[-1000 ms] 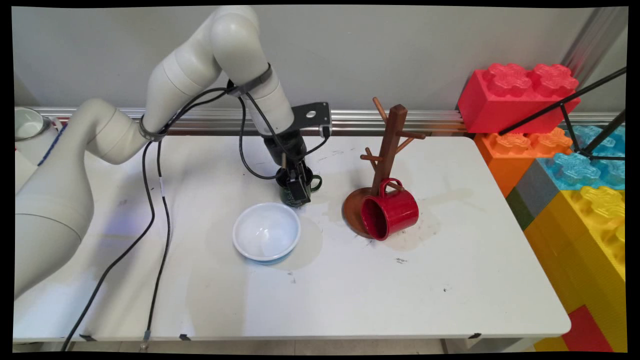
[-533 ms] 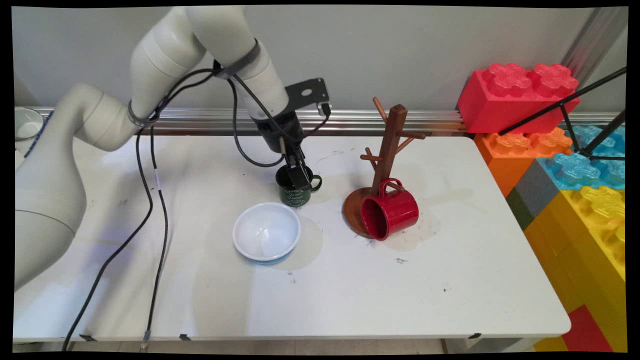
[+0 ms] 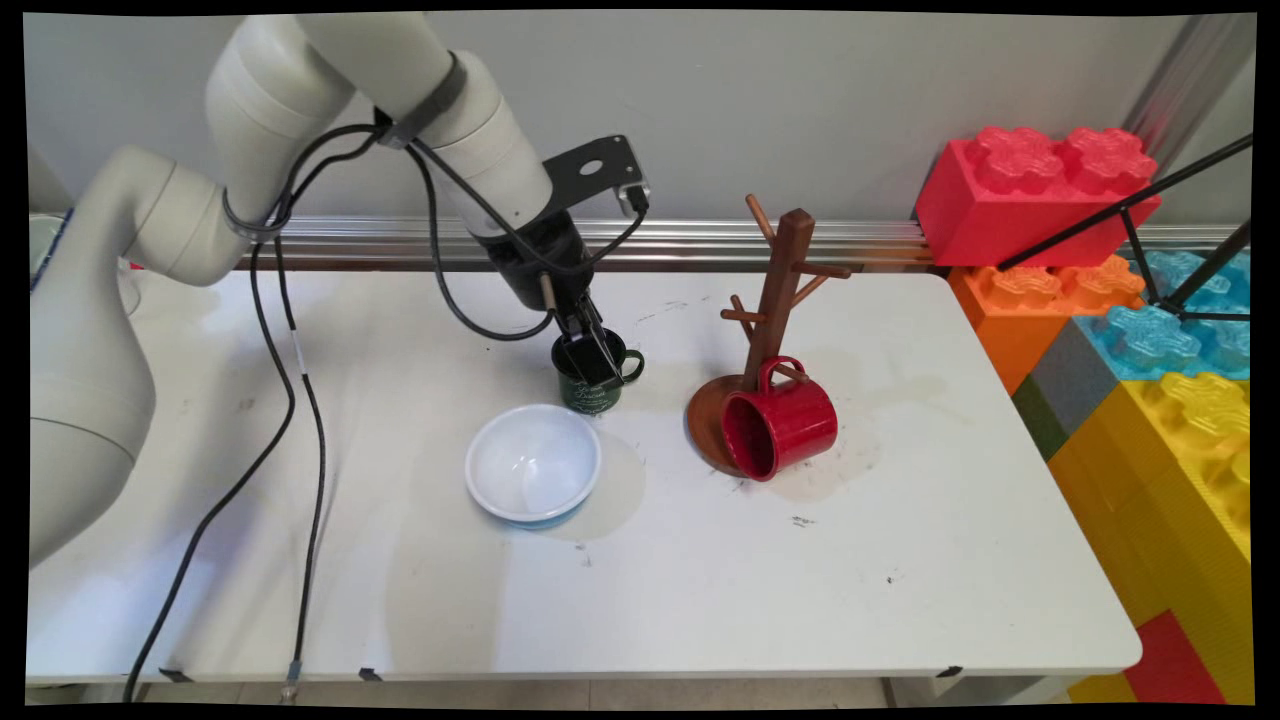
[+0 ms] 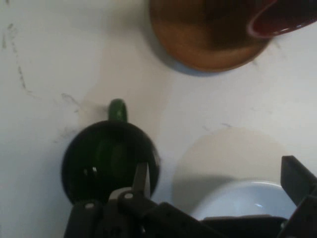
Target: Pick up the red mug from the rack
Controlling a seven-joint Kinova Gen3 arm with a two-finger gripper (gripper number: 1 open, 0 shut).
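The end effector (image 3: pixel 592 355) hangs tilted over the green mug (image 3: pixel 590 397), which stands upright on the worktop (image 3: pixel 800 580) a little left of centre, just beyond the white bowl (image 3: pixel 533 463). In the hand view its fingers are spread wide and pinch nothing. One fingertip (image 4: pixel 141 174) sits over the green mug's (image 4: pixel 106 158) rim on the bowl side, and the other lies far off over the white bowl (image 4: pixel 242 199). Whether that fingertip touches the rim, I cannot tell.

The mug's handle points right in the main view, toward the mug tree (image 3: pixel 780 290). A red mug (image 3: pixel 785 425) hangs by its handle from a low peg of the tree, to the right.

Any motion here is best kept slow and straight along the tool's own axis, I judge. A sideways drift of the finger at the rim could tip the mug or push it against the bowl, which sits just beside it on the near side. The mug is small and probably light, so a light catch on the lip may be enough to drag it. The black cables hang left of the mug and look clear of it.
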